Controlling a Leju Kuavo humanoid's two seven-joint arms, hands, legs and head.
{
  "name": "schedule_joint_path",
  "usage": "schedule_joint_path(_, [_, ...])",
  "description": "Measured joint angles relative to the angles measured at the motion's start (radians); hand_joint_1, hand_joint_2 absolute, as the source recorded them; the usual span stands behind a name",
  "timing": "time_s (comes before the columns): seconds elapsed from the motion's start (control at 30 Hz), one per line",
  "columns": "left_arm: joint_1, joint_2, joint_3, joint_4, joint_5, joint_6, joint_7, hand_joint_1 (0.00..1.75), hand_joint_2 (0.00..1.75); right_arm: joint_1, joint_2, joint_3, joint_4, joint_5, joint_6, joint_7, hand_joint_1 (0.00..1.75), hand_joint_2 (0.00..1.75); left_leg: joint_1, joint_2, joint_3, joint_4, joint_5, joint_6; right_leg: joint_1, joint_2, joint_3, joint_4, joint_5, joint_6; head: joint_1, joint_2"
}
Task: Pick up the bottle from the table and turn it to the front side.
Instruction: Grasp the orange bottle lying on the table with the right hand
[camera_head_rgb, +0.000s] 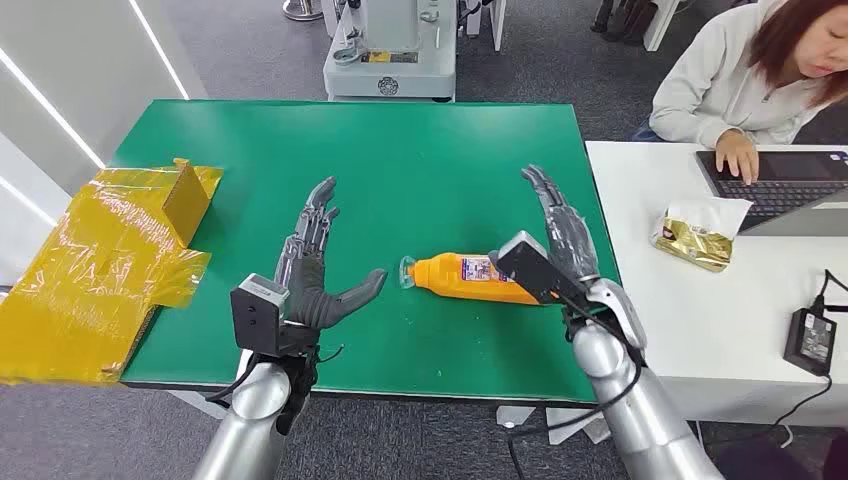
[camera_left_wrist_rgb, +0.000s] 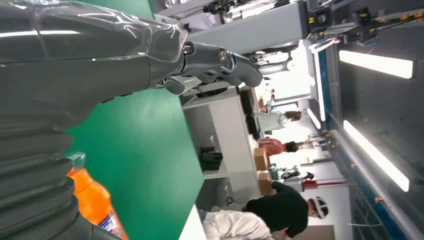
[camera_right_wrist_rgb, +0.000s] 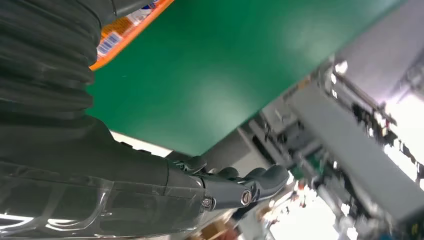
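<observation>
An orange bottle (camera_head_rgb: 462, 275) with a clear cap and a white-blue label lies on its side on the green table (camera_head_rgb: 400, 160), cap pointing toward my left hand. My left hand (camera_head_rgb: 312, 268) hovers a little to the cap's left, fingers spread and holding nothing. My right hand (camera_head_rgb: 562, 240) stands over the bottle's base end, fingers stretched out, with its wrist block covering that end. The left wrist view catches the bottle (camera_left_wrist_rgb: 97, 205) past my left hand (camera_left_wrist_rgb: 150, 55). The right wrist view shows the bottle's label (camera_right_wrist_rgb: 125, 27) beside my right hand (camera_right_wrist_rgb: 200, 187).
A yellow taped cardboard box (camera_head_rgb: 110, 260) lies flat at the table's left edge. On the right stands a white desk (camera_head_rgb: 700, 310) with a laptop (camera_head_rgb: 780, 185), a gold packet (camera_head_rgb: 700, 235) and a power brick (camera_head_rgb: 815, 340); a person (camera_head_rgb: 760, 70) sits there. A machine base (camera_head_rgb: 390, 60) stands behind.
</observation>
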Motion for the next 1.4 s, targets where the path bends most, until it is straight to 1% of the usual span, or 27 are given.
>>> schedule_joint_path(0.07, [-0.006, 0.003, -0.001, 0.01, 0.001, 0.0, -0.004, 0.0, 1.75, -0.051, 0.0, 0.015, 0.063, -0.001, 0.04, 0.004, 0.0, 1.75, 0.0, -0.001, 0.0, 0.0, 0.001, 0.0, 0.0, -0.001, 0.0, 0.0, 0.001, 0.0, 0.0, 0.0])
schedule_joint_path(0.2, [-0.03, 0.014, -0.008, 0.05, 0.002, -0.008, -0.011, 0.0, 1.75, -0.244, 0.006, 0.106, 0.323, 0.01, 0.214, 0.026, 0.0, 1.75, 0.0, -0.002, -0.001, 0.0, 0.004, 0.0, 0.0, -0.002, 0.0, 0.0, 0.002, 0.0, 0.0, 0.0])
schedule_joint_path(0.27, [-0.04, 0.019, -0.014, 0.063, 0.002, -0.011, -0.011, 0.0, 1.75, -0.315, 0.012, 0.16, 0.424, 0.021, 0.281, 0.043, 0.0, 1.75, 0.0, -0.002, -0.001, 0.0, 0.004, 0.0, 0.0, -0.003, 0.0, 0.0, 0.002, 0.0, 0.0, 0.0])
schedule_joint_path(0.37, [-0.05, 0.025, -0.017, 0.08, 0.004, -0.013, -0.015, 0.0, 1.75, -0.383, 0.018, 0.233, 0.536, 0.015, 0.352, 0.069, 0.0, 1.75, 0.0, -0.003, -0.001, 0.0, 0.004, 0.0, 0.0, -0.003, 0.0, 0.0, 0.002, 0.0, 0.0, 0.0])
schedule_joint_path(0.47, [-0.051, 0.029, -0.017, 0.091, 0.014, -0.015, -0.02, 0.0, 1.75, -0.425, 0.018, 0.276, 0.608, -0.012, 0.384, 0.078, 0.0, 1.75, 0.0, -0.003, -0.001, 0.0, 0.003, 0.0, 0.0, -0.003, 0.0, 0.0, 0.002, 0.0, 0.0, 0.0])
schedule_joint_path(0.63, [-0.05, 0.036, -0.017, 0.097, 0.035, -0.031, -0.021, 0.0, 1.75, -0.468, 0.017, 0.32, 0.676, -0.041, 0.43, 0.078, 0.0, 1.75, 0.0, -0.002, -0.001, 0.0, 0.003, 0.001, 0.0, -0.002, 0.0, 0.0, 0.002, 0.0, 0.0, 0.0])
schedule_joint_path(0.77, [-0.051, 0.043, -0.017, 0.098, 0.064, -0.057, -0.012, 0.0, 1.75, -0.481, 0.01, 0.357, 0.693, -0.074, 0.479, 0.088, 0.0, 1.75, 0.0, -0.003, -0.001, 0.0, 0.003, 0.001, 0.0, -0.003, 0.0, 0.0, 0.002, 0.0, 0.0, 0.0])
schedule_joint_path(1.07, [-0.054, 0.052, -0.017, 0.098, 0.123, -0.091, 0.0, 0.0, 1.75, -0.49, -0.034, 0.446, 0.694, -0.17, 0.541, 0.115, 0.0, 1.75, 0.0, -0.003, -0.001, 0.0, 0.003, 0.001, 0.0, -0.002, 0.0, 0.0, 0.002, 0.0, 0.0, 0.0])
schedule_joint_path(1.27, [-0.06, 0.052, -0.017, 0.101, 0.144, -0.104, 0.013, 0.0, 1.75, -0.491, -0.065, 0.514, 0.694, -0.196, 0.548, 0.118, 0.0, 1.75, 0.0, -0.002, -0.001, 0.0, 0.003, 0.001, 0.0, -0.002, 0.0, 0.0, 0.002, 0.0, 0.0, 0.0])
schedule_joint_path(1.4, [-0.061, 0.052, -0.017, 0.102, 0.159, -0.111, 0.024, 0.0, 1.75, -0.479, -0.078, 0.564, 0.697, -0.196, 0.528, 0.116, 0.0, 1.75, 0.0, -0.002, -0.001, 0.0, 0.003, 0.001, 0.0, -0.002, 0.0, 0.0, 0.002, 0.0, 0.0, 0.0])
